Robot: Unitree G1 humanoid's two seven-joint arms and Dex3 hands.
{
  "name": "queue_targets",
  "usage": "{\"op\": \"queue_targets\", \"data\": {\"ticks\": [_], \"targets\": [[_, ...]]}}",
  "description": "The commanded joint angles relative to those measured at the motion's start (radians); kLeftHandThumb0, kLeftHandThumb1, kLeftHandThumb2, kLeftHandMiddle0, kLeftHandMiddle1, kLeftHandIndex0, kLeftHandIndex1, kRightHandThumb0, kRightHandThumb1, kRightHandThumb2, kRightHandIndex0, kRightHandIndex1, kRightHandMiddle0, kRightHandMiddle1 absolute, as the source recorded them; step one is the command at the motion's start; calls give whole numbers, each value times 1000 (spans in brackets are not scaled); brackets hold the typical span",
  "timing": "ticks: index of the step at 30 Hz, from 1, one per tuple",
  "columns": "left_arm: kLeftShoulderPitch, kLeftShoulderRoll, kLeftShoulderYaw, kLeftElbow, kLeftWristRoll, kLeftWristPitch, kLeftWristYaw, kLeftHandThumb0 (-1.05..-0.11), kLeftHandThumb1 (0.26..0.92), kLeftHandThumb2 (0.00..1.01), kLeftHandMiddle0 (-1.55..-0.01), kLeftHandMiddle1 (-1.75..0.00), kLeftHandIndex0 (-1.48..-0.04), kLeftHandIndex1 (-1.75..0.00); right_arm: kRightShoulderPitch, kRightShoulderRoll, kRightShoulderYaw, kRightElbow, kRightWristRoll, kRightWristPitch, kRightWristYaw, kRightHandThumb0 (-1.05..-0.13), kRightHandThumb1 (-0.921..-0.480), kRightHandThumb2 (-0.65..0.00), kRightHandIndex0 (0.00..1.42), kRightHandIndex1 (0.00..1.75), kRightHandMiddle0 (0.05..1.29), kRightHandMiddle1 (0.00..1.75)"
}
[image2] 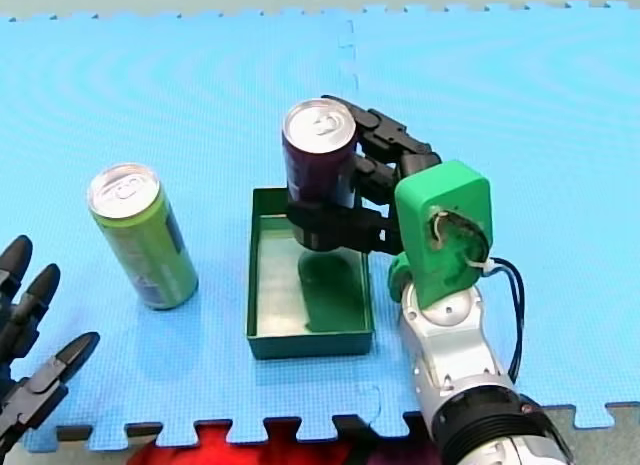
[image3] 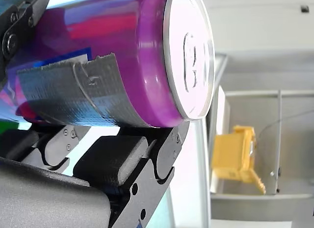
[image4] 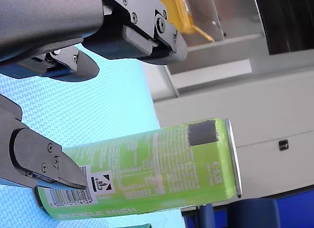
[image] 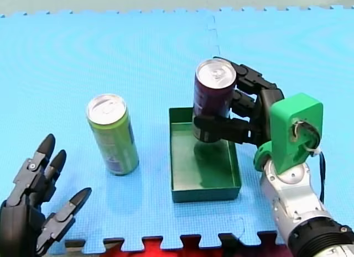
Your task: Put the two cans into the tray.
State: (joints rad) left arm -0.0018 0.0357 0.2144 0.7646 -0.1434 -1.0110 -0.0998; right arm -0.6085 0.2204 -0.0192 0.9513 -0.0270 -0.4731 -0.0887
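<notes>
A purple can (image: 213, 96) hangs upright over the far part of the green tray (image: 180, 179), lifted clear of its floor. My right hand (image: 243, 110) is shut on it, fingers wrapped round its body; the first wrist view shows the same purple can (image3: 113, 56) in those fingers (image3: 113, 162). A green can (image: 113, 134) stands upright on the blue mat left of the tray. My left hand (image: 41, 202) is at the near left corner, a short way in front of the green can (image4: 147, 174) and apart from it.
Blue foam mat (image: 110, 52) covers the whole surface, with a jigsaw seam running back from the tray. Its near edge (image: 166, 243) meets a red strip. In the first wrist view a yellow object (image3: 238, 157) sits on a shelf beyond the mat.
</notes>
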Motion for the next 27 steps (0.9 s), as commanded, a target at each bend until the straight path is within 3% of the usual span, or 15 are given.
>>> {"op": "queue_targets", "data": {"ticks": [1,9,18,27], "targets": [[-3,3,5,1,-9,-4,-5,-992,817,0,-434,-1,-367,-1,-10,-4,-1,0,1,-3,-3,-392,-727,0,1320,2,1188,0],[-8,0,6,3,-14,-6,-16,-990,811,0,-433,0,-369,-1,-14,-10,-5,20,2,-10,2,-401,-729,-1,1322,1,1185,0],[-12,0,9,1,-23,-5,-27,-991,808,0,-430,0,-372,-1,-19,-17,2,52,-21,-25,-15,-408,-732,-1,1322,1,1181,0],[-11,1,10,-10,-23,0,-28,-998,809,0,-431,0,-373,-1,-32,-24,-5,105,-21,-54,-16,-405,-735,-1,1323,1,1175,0]]}}
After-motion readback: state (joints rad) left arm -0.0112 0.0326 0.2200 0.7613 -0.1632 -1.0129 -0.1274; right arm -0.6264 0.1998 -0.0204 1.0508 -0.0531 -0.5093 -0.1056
